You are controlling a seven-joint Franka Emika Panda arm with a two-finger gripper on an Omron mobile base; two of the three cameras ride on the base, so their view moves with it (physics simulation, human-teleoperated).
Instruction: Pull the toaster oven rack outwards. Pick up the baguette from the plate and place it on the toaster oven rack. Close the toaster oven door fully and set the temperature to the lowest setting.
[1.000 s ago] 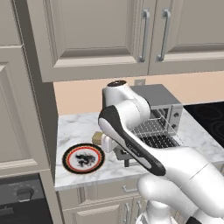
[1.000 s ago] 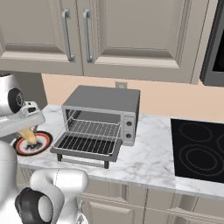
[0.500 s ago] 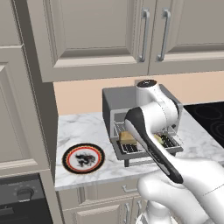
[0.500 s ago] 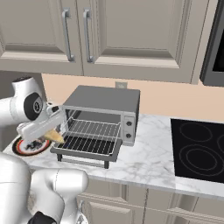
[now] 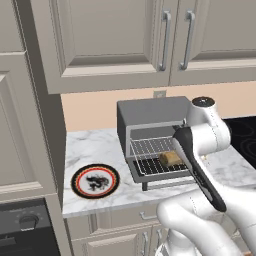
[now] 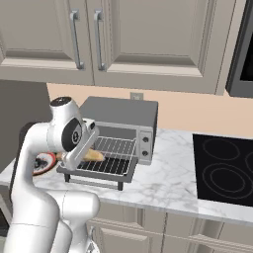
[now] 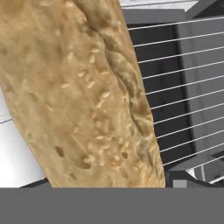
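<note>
Beige panelled wall cupboards (image 5: 125,35) hang over a white marble counter (image 6: 168,180). A peach wall (image 5: 90,112) runs behind, and a black hob (image 6: 222,170) sits alongside.

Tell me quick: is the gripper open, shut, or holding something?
Gripper: closed on the baguette, over the pulled-out toaster oven rack.

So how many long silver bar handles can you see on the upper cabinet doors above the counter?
2: the long silver bar handles hang upright side by side on neighbouring beige cabinet doors above the toaster oven. More may lie outside the views.
</note>
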